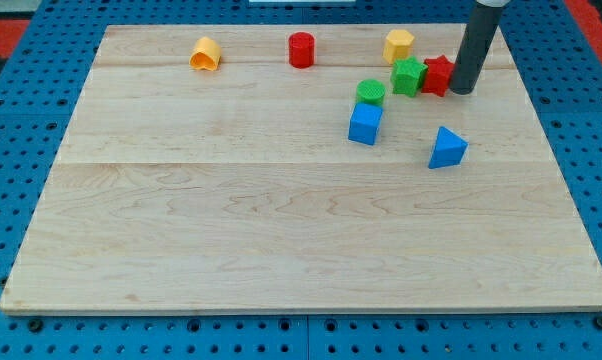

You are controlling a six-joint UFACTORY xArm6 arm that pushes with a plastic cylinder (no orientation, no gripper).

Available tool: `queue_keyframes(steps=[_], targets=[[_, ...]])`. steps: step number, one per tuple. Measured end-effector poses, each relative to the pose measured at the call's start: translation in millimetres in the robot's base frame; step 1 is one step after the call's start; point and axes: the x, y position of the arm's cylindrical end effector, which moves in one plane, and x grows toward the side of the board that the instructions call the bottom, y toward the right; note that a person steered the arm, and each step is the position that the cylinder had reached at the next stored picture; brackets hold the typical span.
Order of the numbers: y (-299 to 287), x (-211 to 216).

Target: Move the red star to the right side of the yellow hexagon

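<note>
A: Where is my tip [462, 91] sitting relative to the red star [439, 75]?

B: It is resting just at the star's right edge, touching or nearly so. The star is lying to the view's left of the tip, squeezed against the green star [409, 77] on its other side.

A: And the yellow hexagon [398, 45]?

B: It is standing toward the view's top and left of the red star, close by, near the counter's [281, 250] far edge. The spot to the hexagon's right is lying above the red star.

A: So which way am I needing to push?

B: Toward the view's top, I judge. The tip is standing on the wrong side; it should be coming round below the star.

A: Is the hand spread or pinching?

B: There is no hand, only a bare rod.
</note>
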Motion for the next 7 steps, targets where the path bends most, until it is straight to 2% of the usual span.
queue_keyframes(steps=[1, 2, 5, 6, 7], targets=[[9.1, 31.8], [-1.7, 33.4], [-3.9, -25.5], [2.2, -25.7], [-2.4, 13.4]])
